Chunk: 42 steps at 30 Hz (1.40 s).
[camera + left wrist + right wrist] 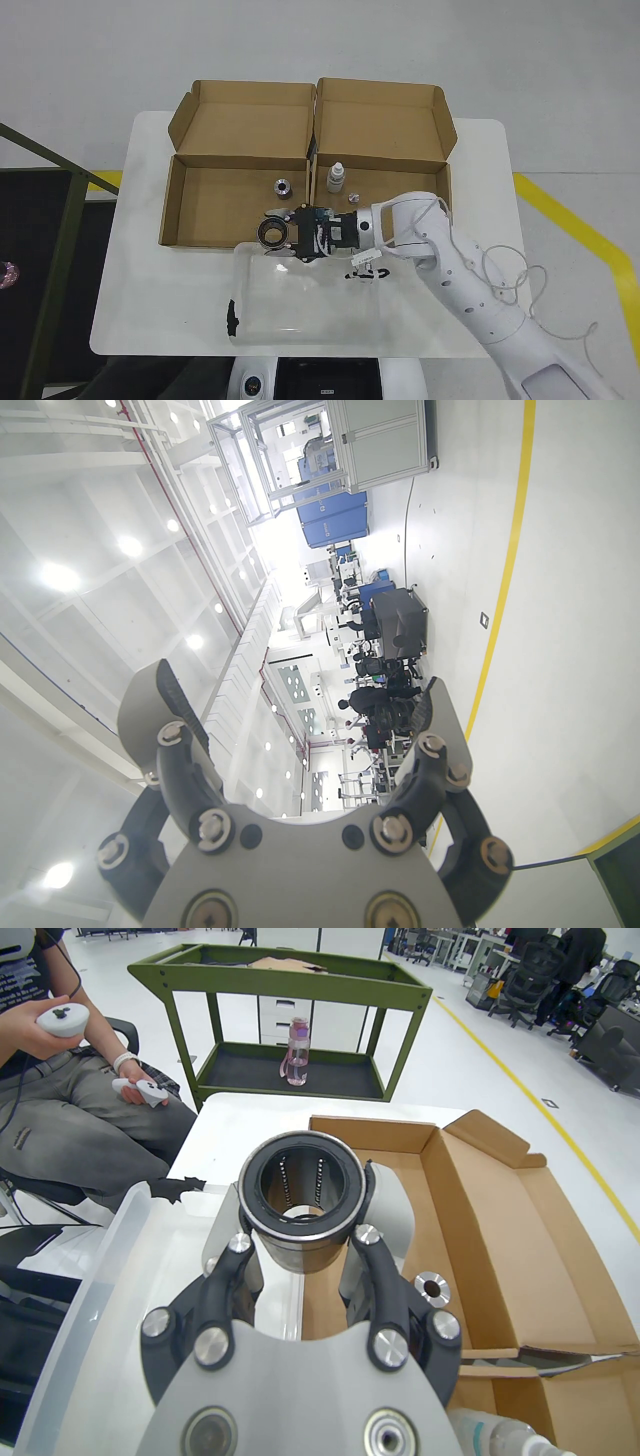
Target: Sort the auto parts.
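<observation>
My right gripper (272, 234) (301, 1208) is shut on a linear bearing (301, 1188) (269, 233), a steel cylinder with black end rings and ball rows inside its bore. It hangs over the front wall of the left cardboard box (205, 200) (505, 1248), where that wall meets the clear plastic bin (300, 300) (90, 1278). A small metal bushing (281, 185) (433, 1287) lies inside the left box. The right cardboard box (400, 185) holds a small white bottle (337, 178) (495, 1433) and another small metal part (352, 198). My left gripper (300, 700) is open, pointing up into the room with nothing between its fingers.
Both boxes stand with lids folded back at the far side of the white table (140, 250). A black tape scrap (232, 318) (175, 1185) clings to the bin's rim. A green cart (280, 993) and a seated person stand beyond the table's left edge.
</observation>
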### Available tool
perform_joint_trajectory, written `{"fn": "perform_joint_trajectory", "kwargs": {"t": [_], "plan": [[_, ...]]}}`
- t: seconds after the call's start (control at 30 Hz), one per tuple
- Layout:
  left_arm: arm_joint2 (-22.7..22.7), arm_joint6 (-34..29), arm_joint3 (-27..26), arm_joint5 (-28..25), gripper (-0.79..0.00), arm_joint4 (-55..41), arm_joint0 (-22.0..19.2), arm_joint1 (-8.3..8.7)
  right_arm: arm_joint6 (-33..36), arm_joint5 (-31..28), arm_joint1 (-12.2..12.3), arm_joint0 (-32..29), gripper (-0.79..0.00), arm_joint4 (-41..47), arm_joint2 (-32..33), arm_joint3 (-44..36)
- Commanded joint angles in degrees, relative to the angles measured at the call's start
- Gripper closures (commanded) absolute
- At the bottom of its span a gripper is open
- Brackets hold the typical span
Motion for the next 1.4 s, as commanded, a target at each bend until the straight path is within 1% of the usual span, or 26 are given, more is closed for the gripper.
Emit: {"fn": "perform_joint_trajectory", "kwargs": {"t": [0.0, 0.3, 0.6, 0.93, 1.37], "plan": [[0.0, 0.0, 0.0, 0.0, -0.785, 0.0, 0.0, 0.0, -0.5, -0.1, 0.1, 0.1, 0.0, 0.4, 0.6, 0.3], [0.0, 0.0, 0.0, 0.0, -0.785, 0.0, 0.0, 0.0, -2.5, 1.3, -0.1, 1.8, 0.0, 1.2, 1.2, 3.0], [0.0, 0.0, 0.0, 0.0, -0.785, 0.0, 0.0, 0.0, 0.2, 5.1, -1.2, 5.9, 0.0, 0.2, -1.5, 7.4], [0.0, 0.0, 0.0, 0.0, -0.785, 0.0, 0.0, 0.0, 3.9, 8.8, -3.6, 11.7, 0.0, -0.8, -7.1, 13.2], [0.0, 0.0, 0.0, 0.0, -0.785, 0.0, 0.0, 0.0, 10.1, 11.5, -7.2, 17.0, 0.0, -1.4, -14.5, 21.1]]}}
